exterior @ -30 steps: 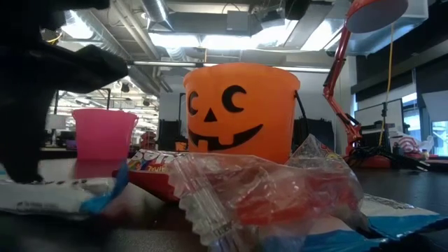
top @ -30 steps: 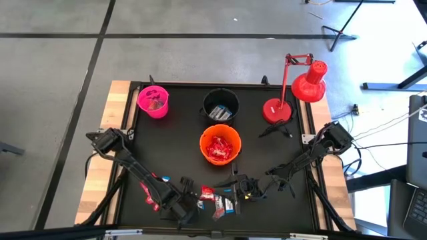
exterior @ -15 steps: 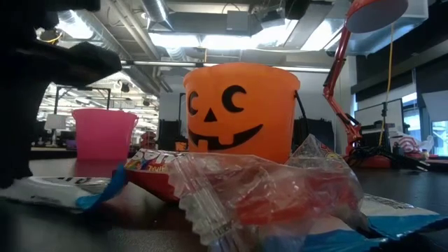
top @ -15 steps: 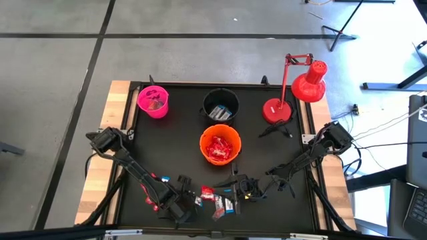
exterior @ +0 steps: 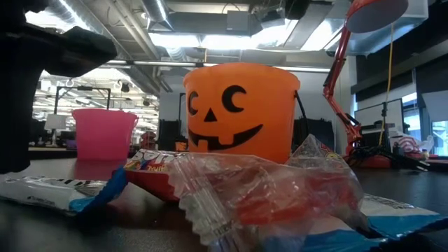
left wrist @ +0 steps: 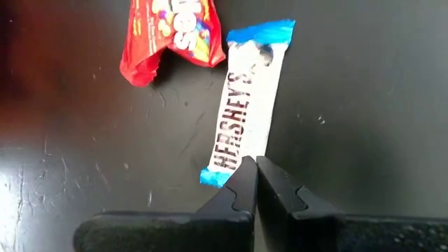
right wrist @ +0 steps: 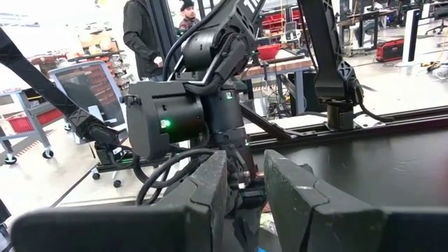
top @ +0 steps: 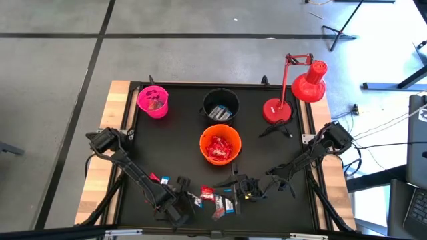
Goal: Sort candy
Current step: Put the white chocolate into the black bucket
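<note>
A narrow blue-and-white candy bar (left wrist: pixel 245 98) lies on the black table near its front edge, and my left gripper (left wrist: pixel 253 171) is shut just above the bar's near end. A red candy packet (left wrist: pixel 171 31) lies just beyond the bar. More candy (top: pixel 217 201) is scattered between the two grippers. In the low view a crumpled clear wrapper (exterior: pixel 266 192) fills the foreground. My right gripper (right wrist: pixel 245 189) hovers level to the right of the pile, fingers apart, with nothing between them. My left gripper has its two fingertips closed together, coming steeply from above. The bar runs on away from the fingers. In the low view the bar lies flat on the table.
An orange pumpkin bucket (top: pixel 220 145) with red packets stands mid-table. A black bucket (top: pixel 221 105) and a pink bucket (top: pixel 153 101) stand at the far edge. A red desk lamp (top: pixel 293 93) stands at the far right. A person stands in the room behind (right wrist: pixel 143 31).
My left gripper has drawn a little toward the table's left and up. The blue-and-white bar stays on the table.
</note>
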You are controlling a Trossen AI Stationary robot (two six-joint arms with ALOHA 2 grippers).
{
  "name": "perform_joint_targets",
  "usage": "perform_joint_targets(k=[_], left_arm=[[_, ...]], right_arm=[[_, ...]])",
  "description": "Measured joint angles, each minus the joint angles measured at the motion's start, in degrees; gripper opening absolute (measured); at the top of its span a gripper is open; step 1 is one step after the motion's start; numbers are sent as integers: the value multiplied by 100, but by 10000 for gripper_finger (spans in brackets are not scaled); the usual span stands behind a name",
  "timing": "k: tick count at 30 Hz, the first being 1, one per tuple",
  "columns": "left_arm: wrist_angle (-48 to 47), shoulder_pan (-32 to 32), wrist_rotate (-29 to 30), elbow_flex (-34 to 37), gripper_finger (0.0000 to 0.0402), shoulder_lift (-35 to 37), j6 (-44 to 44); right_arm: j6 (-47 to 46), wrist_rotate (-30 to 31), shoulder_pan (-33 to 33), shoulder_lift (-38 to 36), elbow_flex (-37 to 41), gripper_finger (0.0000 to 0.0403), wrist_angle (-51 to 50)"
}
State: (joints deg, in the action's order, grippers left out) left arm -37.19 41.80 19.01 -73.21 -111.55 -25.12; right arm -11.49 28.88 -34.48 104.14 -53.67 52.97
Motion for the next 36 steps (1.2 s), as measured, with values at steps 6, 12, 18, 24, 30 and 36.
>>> perform_joint_targets(k=[6, 12, 18, 24, 30, 36], left_arm=[[725, -4, 93, -271, 1, 13, 363], [1003, 0, 45, -362, 45, 44, 897], [-183, 185, 714, -356, 83, 572, 367], [-6, 576, 1420, 407, 87, 1482, -204], [2053, 704, 1474, 2044, 87, 2326, -757], [4400, 359, 611, 3203, 96, 2442, -1170]], right_arm=[[0, 0, 0, 0, 0, 95, 2], [0, 0, 2, 0, 0, 95, 6], [0, -1, 2, 0, 0, 95, -4], [0, -8, 2, 0, 1, 95, -6], [0, -44, 0, 0, 2, 95, -2], [0, -87, 0, 0, 1, 95, -3]])
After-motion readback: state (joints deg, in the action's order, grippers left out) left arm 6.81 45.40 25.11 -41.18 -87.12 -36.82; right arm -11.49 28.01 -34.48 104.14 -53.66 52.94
